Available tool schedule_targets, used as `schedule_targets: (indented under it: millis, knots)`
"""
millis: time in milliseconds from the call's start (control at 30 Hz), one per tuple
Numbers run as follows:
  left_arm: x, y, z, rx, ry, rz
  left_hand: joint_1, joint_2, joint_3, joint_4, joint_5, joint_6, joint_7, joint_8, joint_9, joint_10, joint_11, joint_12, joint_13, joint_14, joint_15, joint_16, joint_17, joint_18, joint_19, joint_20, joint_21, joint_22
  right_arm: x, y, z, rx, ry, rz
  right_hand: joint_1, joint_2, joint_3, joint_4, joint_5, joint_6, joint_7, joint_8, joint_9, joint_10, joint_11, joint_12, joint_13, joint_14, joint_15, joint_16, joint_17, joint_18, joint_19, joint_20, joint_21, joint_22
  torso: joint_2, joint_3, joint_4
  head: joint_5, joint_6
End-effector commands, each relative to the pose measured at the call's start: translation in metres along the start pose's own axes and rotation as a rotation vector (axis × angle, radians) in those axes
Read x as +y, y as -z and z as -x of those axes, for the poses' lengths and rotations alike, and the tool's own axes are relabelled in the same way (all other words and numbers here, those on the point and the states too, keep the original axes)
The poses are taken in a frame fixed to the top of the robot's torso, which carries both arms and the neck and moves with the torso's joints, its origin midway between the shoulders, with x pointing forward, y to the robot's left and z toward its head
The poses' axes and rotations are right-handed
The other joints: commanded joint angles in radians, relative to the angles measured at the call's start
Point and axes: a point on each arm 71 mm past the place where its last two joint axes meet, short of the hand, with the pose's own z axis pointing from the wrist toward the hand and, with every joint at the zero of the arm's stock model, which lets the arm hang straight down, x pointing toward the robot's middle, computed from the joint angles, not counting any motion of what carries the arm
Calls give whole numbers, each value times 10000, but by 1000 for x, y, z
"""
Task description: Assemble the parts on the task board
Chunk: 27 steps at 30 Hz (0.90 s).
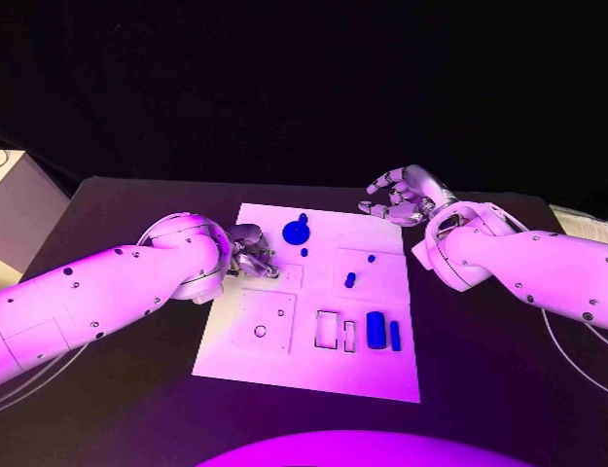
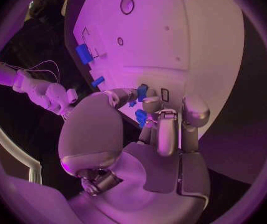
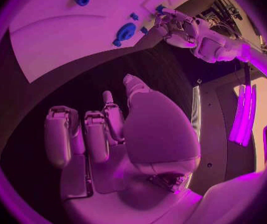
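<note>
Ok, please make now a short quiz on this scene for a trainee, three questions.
1. True or false: the right hand holds a blue part.
2. Where does the round disc lie? A: at the far end of the board. B: at the board's near end. C: on the table, off the board.
3. Fill in: the two long blocks lie side by side, close to the board's edge on the robot's ___ side.

Key: 1 false, it holds nothing. 2 A. 3 right.
</note>
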Motion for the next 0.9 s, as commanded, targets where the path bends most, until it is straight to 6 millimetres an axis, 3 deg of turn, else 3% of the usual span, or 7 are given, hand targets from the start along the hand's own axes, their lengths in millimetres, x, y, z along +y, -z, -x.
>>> schedule_targets:
  millis: [33,900]
  knots:
    - [0,-1,-2,167,-148,14,-11,95,1985,-2001,60,334,-275,27,16,63,-2,36,-3,872,-85,56,2026,-102,90,-8,35,16,1,0,0,-16,45,91,-59,4,58,-17,44,-42,-8,-5,-11,-54,-20,29,520,880,56,-37,2033,71,493,65,-62,1490,5,3,4,8,-7]
    - [-6,-7,-6,567,2,-32,-563,245,1755,-1793,-52,636,-494,382,507,380,-163,114,173,947,-203,133,2260,-138,212,-112,82,174,-1,1,-1,33,49,59,-64,8,77,-16,54,-42,-8,-3,-13,-64,-20,21,509,876,54,-45,2021,75,487,64,-82,1476,0,10,-3,9,-87]
